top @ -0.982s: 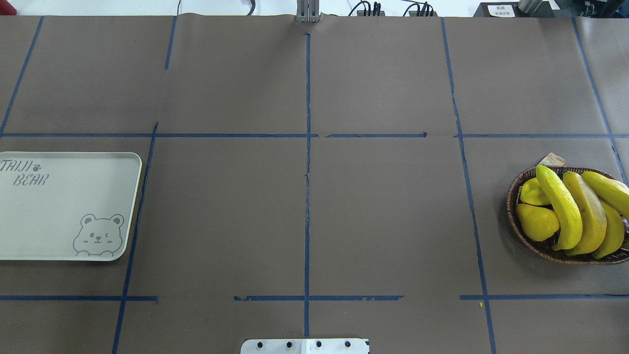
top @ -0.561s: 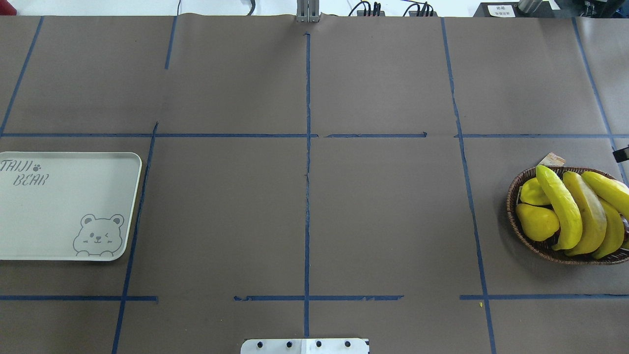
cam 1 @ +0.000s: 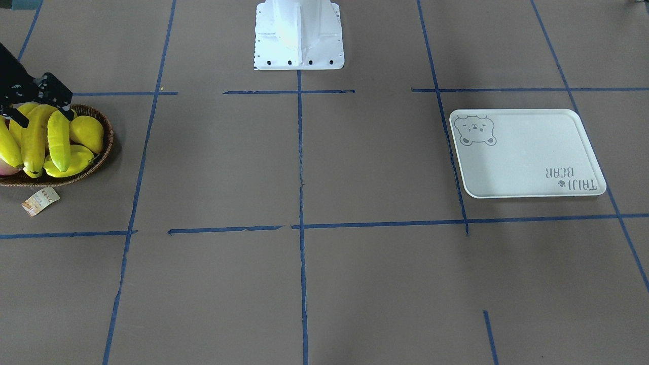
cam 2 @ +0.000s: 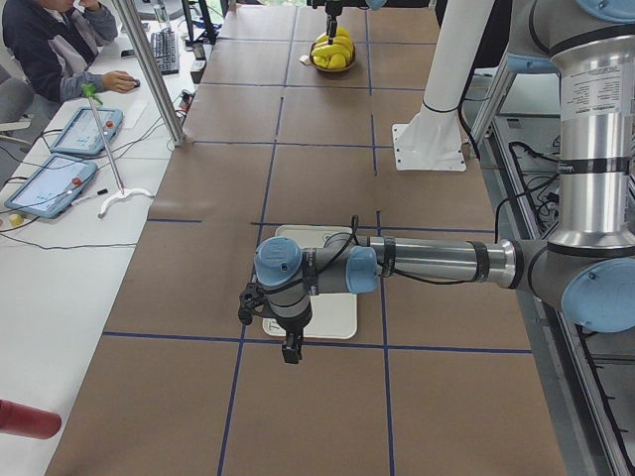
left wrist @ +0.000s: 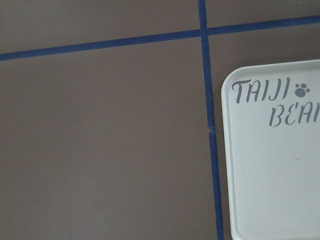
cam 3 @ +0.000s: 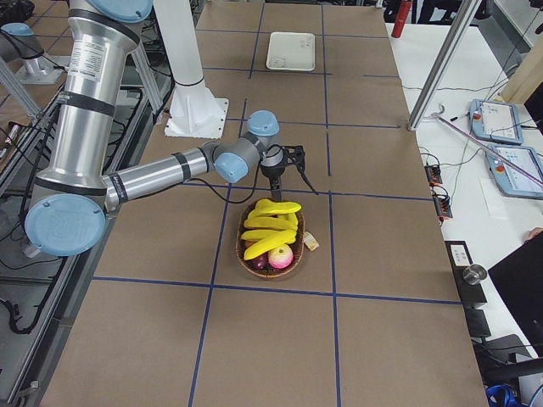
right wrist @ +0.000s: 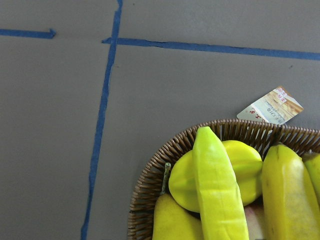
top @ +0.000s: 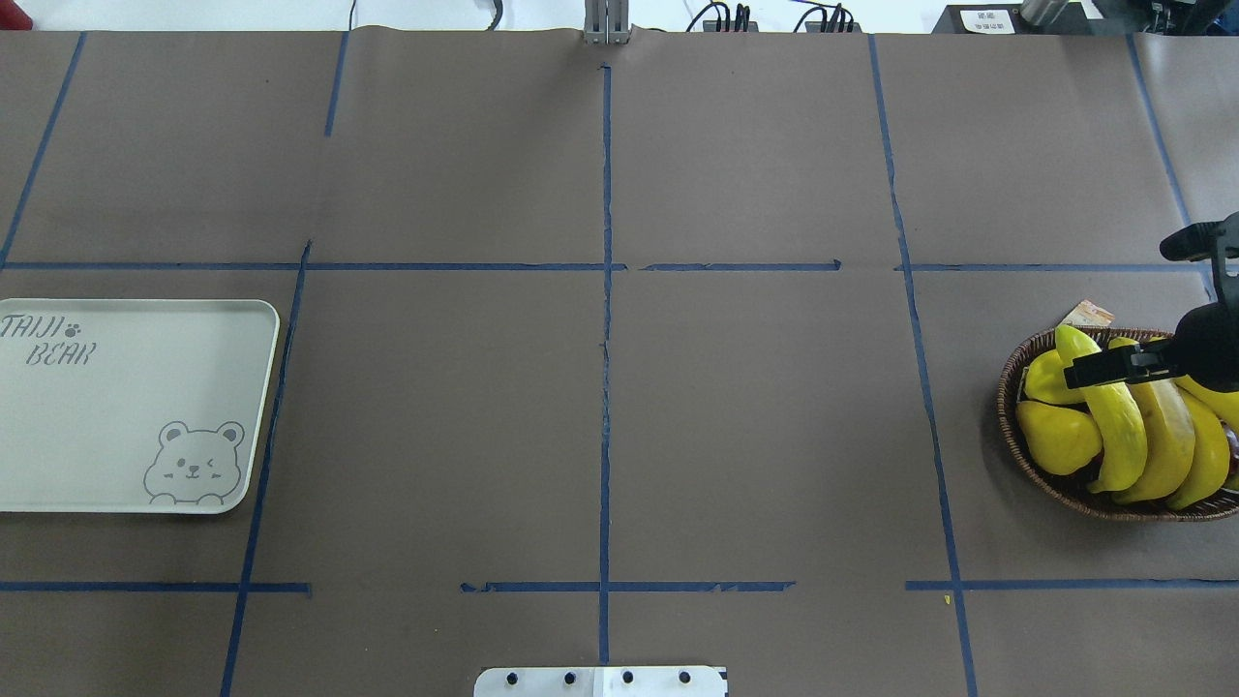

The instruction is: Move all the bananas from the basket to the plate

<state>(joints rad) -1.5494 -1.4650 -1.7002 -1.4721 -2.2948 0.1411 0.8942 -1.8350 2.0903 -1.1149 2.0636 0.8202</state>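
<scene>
- Table top (top: 755,145): brown paper cover, blue tape lines (top: 606,387) laid as grid
- Far table edge: black cables (top: 726,17), white surface behind
- Side bench (cam 2: 60,278), white, runs alongside table: 2 tablets (cam 2: 87,131) in blue cases, keyboard (cam 2: 164,50), loose wires
- Person (cam 2: 50,35) seated at bench, one hand on mouse
- Metal post (cam 2: 149,69), slanting up from table edge, btwn table & bench
- Red cylinder (cam 2: 22,419) at near corner, only partly in view
- Light: even, soft shadows only
</scene>
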